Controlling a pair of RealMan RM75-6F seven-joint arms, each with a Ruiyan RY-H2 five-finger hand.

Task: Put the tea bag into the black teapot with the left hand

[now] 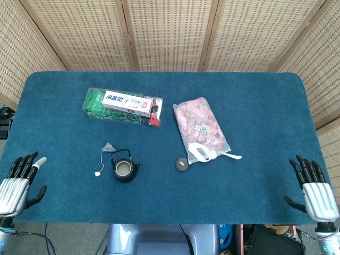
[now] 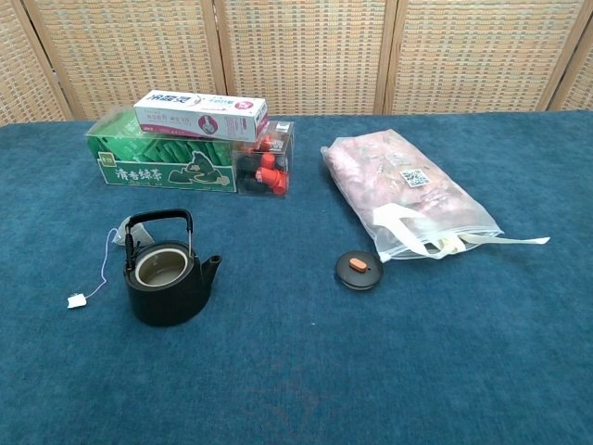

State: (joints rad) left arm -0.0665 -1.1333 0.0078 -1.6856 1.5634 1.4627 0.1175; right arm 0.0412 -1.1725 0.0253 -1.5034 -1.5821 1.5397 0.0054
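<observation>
Table (image 1: 255, 95): blue cloth lying under everything, wicker screens behind.
Left hand (image 1: 16, 183): hovering at near-left edge, fingers spread, holding nothing.
Tea bag (image 1: 109, 147): lying just left-behind black teapot (image 1: 124, 169), tag string trailing left.
Lid (image 1: 181, 164): sitting right of teapot.
Right hand (image 1: 316, 188): hovering near-right, fingers spread.

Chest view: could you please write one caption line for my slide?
Open black teapot with tea bag beside it, lid set apart on the blue table.

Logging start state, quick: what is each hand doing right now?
Left hand: open, holding nothing.
Right hand: open, holding nothing.
</observation>
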